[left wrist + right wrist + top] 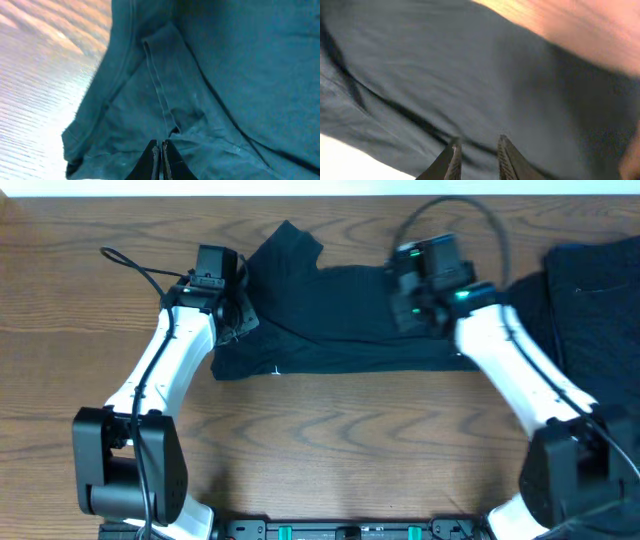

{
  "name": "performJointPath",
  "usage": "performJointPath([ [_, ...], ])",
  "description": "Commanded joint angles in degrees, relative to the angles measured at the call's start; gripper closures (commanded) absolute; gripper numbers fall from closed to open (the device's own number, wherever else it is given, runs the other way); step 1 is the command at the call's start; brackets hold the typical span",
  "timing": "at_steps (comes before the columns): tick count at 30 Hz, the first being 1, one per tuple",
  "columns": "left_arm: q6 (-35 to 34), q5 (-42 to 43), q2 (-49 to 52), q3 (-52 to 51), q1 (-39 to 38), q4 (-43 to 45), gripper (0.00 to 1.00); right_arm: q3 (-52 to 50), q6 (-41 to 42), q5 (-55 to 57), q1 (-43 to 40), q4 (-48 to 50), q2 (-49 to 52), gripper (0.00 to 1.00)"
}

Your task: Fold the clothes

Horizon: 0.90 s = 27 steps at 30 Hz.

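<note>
A dark navy T-shirt [340,310] lies spread across the far middle of the wooden table, with one sleeve sticking up at the far left and a tiny white tag [276,370] at its near edge. My left gripper [232,305] sits at the shirt's left edge. In the left wrist view its fingers [161,147] are pressed together above the fabric [225,75], with creases running below the tips. My right gripper [410,305] is over the shirt's right part. In the right wrist view its fingers [477,150] are apart just above the cloth [445,75], and this view is blurred.
More dark navy clothing [600,300] lies at the right edge of the table, beside my right arm. Bare wood [340,440] spans the near half of the table. A black cable [130,265] trails at the far left.
</note>
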Motion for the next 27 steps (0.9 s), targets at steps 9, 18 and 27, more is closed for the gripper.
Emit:
performJointPath([
  [9,-0.74,1.70,9.01,-1.29,0.31,0.04,0.94,0.46,-12.81,9.16,14.95,5.03,11.06,0.75],
  [18,-0.79,1.66,13.27,-1.29,0.31,1.77,0.94,0.48,-12.74,9.94,19.85,5.01,11.17,0.72],
  [27,-0.94,1.68,16.90,-1.29,2.56,2.40,0.94,0.48,-11.65,9.31,17.73,5.38,11.39,0.62],
])
